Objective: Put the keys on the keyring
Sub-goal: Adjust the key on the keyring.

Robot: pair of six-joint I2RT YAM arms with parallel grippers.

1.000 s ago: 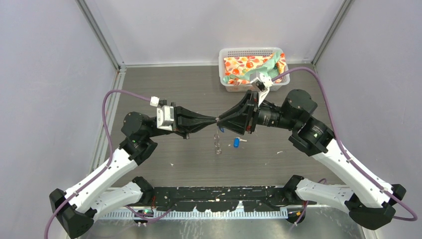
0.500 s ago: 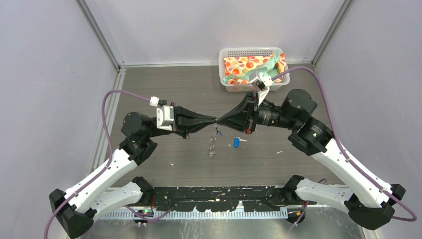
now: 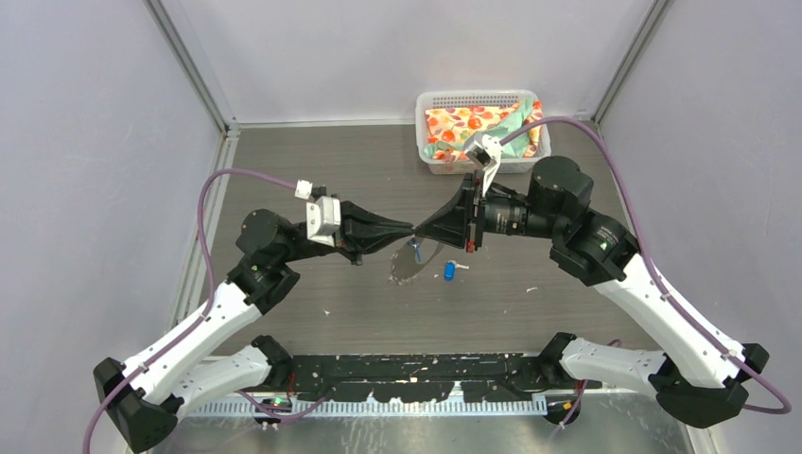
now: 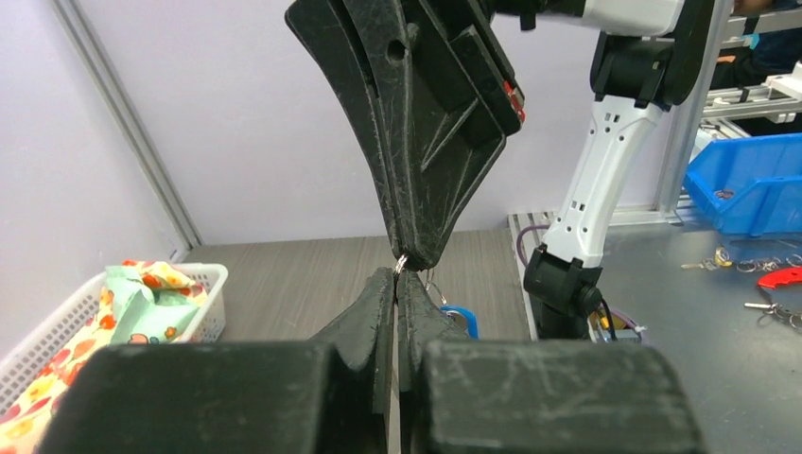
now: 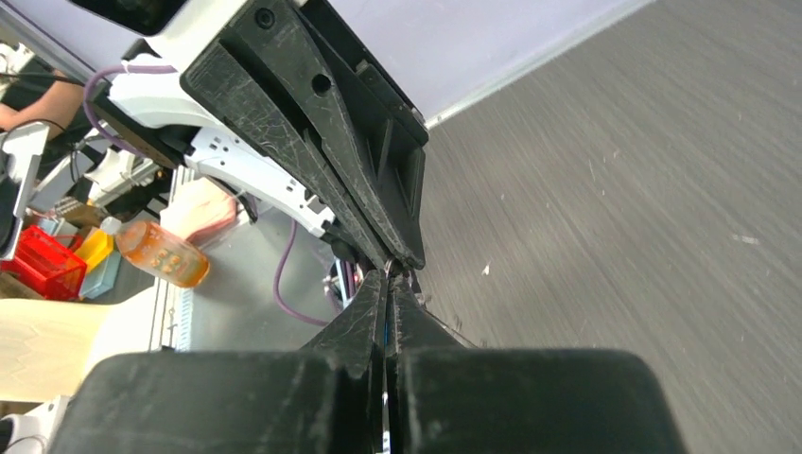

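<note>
Step in hand: taking hold of the keyring (image 3: 408,264) with both arms, before any threading of the loose key.
Left jaws: closed, pinching the thin wire at the top of the keyring; in the left wrist view a small silver piece of the wire shows just at their tip.
Right jaws: closed as well, tip against tip with the left jaws in the middle of the top view. They seem to grip the same wire just beside the left grip, but the contact is too small to see surely.
Keyring: hangs below the two tips, lifted above the bench (image 3: 331,170), as a tilted loop.
Key near the ring (image 4: 458,318): its blue head shows just behind the left jaws, close to the wire; I cannot tell if it is already on the loop.
Loose key (image 3: 449,270): lies on the bench, just right of the hanging loop and below the right arm, not touched.
Progress, my judgement: at least one key is not yet on the ring.
Next move calls for: one arm to keep the wire steady while the other lets go and picks up the loose key; the opening of the ring must be found and turned toward the key's hole.
Risk: the wire is thin and may slip or swing when one grip is released.
</note>
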